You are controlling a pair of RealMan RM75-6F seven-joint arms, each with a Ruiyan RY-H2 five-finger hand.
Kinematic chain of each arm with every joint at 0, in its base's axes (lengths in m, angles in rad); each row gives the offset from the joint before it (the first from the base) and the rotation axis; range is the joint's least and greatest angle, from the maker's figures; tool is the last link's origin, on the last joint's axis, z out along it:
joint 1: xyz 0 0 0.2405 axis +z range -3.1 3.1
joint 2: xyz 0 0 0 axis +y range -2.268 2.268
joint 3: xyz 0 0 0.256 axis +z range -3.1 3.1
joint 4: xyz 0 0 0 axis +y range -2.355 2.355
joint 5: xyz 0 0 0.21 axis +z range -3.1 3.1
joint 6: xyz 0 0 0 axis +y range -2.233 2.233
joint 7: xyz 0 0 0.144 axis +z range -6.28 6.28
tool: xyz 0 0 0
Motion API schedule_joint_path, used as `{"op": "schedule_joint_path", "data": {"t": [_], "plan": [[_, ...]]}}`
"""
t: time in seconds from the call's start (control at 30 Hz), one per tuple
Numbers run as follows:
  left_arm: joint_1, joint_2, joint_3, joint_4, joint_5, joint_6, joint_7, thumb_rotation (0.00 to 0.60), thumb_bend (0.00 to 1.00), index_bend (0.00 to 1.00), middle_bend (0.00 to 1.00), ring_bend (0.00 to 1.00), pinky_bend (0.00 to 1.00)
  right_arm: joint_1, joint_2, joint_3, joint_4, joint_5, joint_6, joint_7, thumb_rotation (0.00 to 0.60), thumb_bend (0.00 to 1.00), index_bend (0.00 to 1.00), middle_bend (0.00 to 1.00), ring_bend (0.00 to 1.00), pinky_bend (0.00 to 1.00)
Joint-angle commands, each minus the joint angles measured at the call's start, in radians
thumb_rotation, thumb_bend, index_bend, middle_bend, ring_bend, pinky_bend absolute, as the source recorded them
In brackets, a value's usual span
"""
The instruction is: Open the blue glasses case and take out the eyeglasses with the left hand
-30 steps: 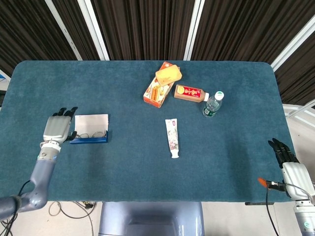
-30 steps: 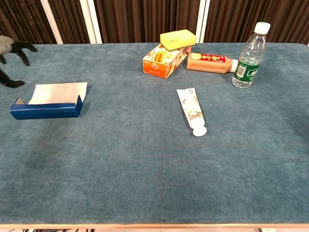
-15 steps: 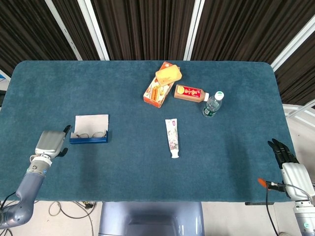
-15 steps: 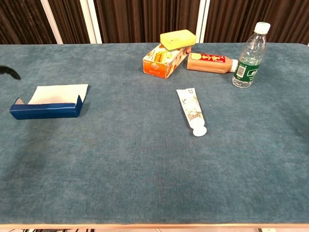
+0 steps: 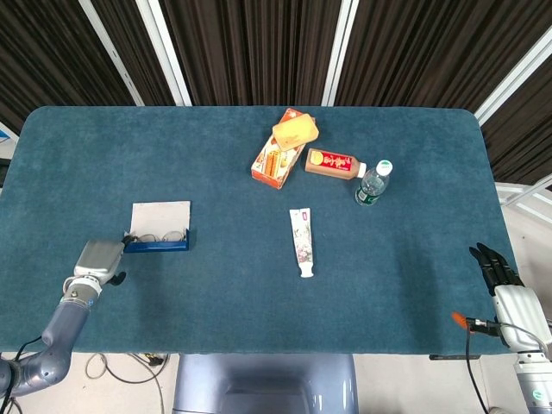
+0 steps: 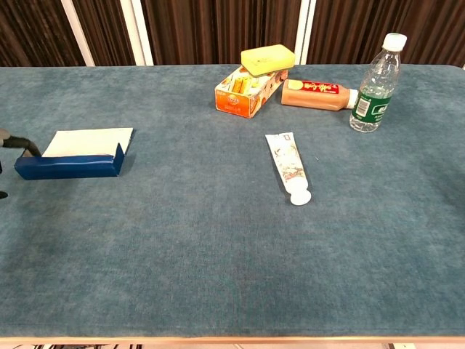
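- My left hand (image 5: pixel 100 258) has dropped back toward my side of the worktop (image 5: pixel 259 172): a second ago it was level with the blue glasses case (image 5: pixel 157 235), just left of it, and now it sits at the case's near-left corner, a dark fingertip right at the case's end.
- I cannot tell how far that hand has closed; its grey back, dark thumb and a fingertip show from the head view, and the chest view catches just a dark tip at the frame edge.
- The case lies open, lid flat behind the tray, with the eyeglasses (image 5: pixel 160 236) inside it, so the opening looks done and the taking-out is what remains.
- I judge this the start of a grasp on the case itself, not a reach into the tray yet.
- My right hand (image 5: pixel 504 280) hangs off the worktop's edge, far right of the case, holding nothing.
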Motion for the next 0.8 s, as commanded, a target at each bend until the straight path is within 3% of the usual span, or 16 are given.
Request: {"op": "schedule_joint_path", "data": {"t": [0.03, 0.5, 0.8], "plan": [[-0.003, 0.008, 0.012, -0.013, -0.005, -0.002, 0.012, 0.600, 0.32, 0.22, 0.87, 0.72, 0.84, 0.000, 0.000, 0.000, 0.000, 0.000, 0.000, 0.000, 0.600, 0.12, 0.00, 0.00, 0.00, 0.19], [-0.038, 0.149, 0.080, -0.280, 0.009, -0.045, 0.054, 0.600, 0.32, 0.30, 0.90, 0.75, 0.86, 0.001, 0.000, 0.000, -0.005, 0.001, -0.002, -0.005, 0.600, 0.12, 0.00, 0.00, 0.00, 0.19], [-0.101, 0.115, 0.074, -0.354, 0.003, -0.074, 0.081, 0.600, 0.32, 0.29, 0.90, 0.75, 0.86, 0.001, 0.000, 0.001, -0.005, 0.003, -0.003, -0.003, 0.600, 0.12, 0.00, 0.00, 0.00, 0.19]]}}
